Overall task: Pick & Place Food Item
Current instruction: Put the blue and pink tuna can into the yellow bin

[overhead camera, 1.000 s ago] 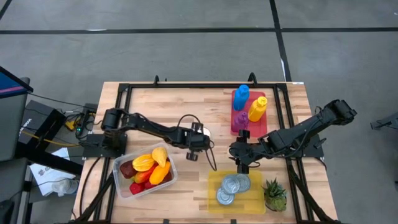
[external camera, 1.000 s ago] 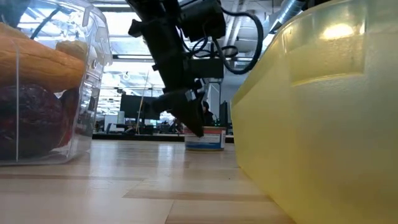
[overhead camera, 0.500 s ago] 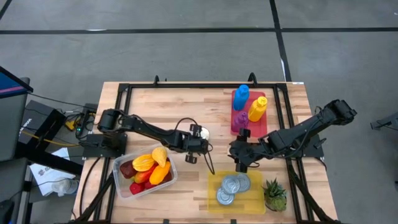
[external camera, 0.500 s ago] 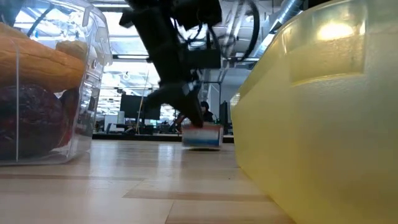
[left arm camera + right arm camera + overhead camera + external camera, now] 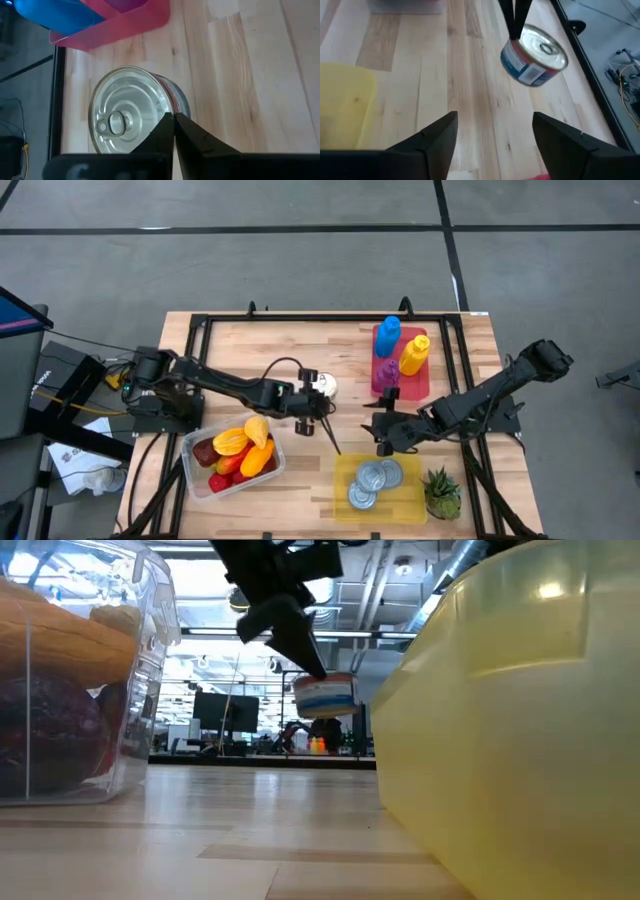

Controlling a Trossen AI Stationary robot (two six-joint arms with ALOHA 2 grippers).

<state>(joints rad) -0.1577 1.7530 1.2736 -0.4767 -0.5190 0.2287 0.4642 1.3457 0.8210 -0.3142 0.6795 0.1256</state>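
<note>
Left gripper (image 5: 322,402), fingers pinched together on the rim of a tin can (image 5: 324,697), holds it above the table. At 3 o'clock, right gripper (image 5: 381,442) waits, fingers apart.

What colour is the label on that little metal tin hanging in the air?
The round silver tin has a blue, white and red label, clearest in the right wrist view.

- Wooden counter (image 5: 260,350), bounded by a black frame.
- Clear tub (image 5: 196,481) near the front-left corner, filled with yellow, orange and red produce (image 5: 243,448).
- Pink tray (image 5: 412,383) at the rear right, carrying blue (image 5: 388,332), yellow (image 5: 414,354) and purple (image 5: 386,370) bottles.
- Small potted plant (image 5: 441,491) at the front right corner.
- Grey floor (image 5: 300,250) with dark seams beyond.
</note>
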